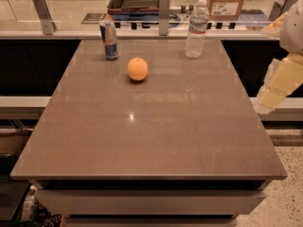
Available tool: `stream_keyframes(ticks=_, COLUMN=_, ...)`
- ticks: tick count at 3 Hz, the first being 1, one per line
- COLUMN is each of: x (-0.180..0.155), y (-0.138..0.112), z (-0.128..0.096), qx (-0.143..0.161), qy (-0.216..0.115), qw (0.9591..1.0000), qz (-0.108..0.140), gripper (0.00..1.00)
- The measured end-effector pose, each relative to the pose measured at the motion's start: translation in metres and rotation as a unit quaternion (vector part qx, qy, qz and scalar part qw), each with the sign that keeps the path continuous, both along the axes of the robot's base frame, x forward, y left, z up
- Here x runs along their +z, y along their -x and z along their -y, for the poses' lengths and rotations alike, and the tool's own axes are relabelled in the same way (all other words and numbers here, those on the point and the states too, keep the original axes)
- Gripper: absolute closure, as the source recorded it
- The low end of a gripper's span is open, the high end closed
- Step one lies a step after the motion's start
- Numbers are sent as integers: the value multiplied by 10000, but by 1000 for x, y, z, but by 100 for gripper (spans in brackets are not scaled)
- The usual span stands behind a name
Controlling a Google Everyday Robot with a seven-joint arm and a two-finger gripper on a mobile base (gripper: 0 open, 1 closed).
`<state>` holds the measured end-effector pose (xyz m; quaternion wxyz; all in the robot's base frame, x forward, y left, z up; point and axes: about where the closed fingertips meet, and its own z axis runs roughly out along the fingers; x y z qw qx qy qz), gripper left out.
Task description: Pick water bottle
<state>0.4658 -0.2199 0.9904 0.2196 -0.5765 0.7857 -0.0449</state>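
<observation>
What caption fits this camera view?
Clear ribbed plastic water bottle stands on brown table; cream end effector hovers off its right edge.

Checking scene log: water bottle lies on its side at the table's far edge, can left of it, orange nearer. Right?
No. The camera view shows the water bottle standing upright there, can left of it, orange nearer. The gripper is off the right edge of the table.
</observation>
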Motion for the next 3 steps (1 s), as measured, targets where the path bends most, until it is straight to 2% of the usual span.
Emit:
stream_keyframes(ticks=1, x=3, y=-34, z=15, qx=-514, qy=-585, qw=9958, qz=473, gripper=0)
stream_keyframes(ticks=2, x=13, y=-65, z=31, qx=-1098, qy=-1212, qw=9810, qz=1047, gripper=0)
stream_keyframes(ticks=3, x=30, y=-114, z=38, qx=-1427, qy=-1858, qw=9573, qz=1696, gripper=0)
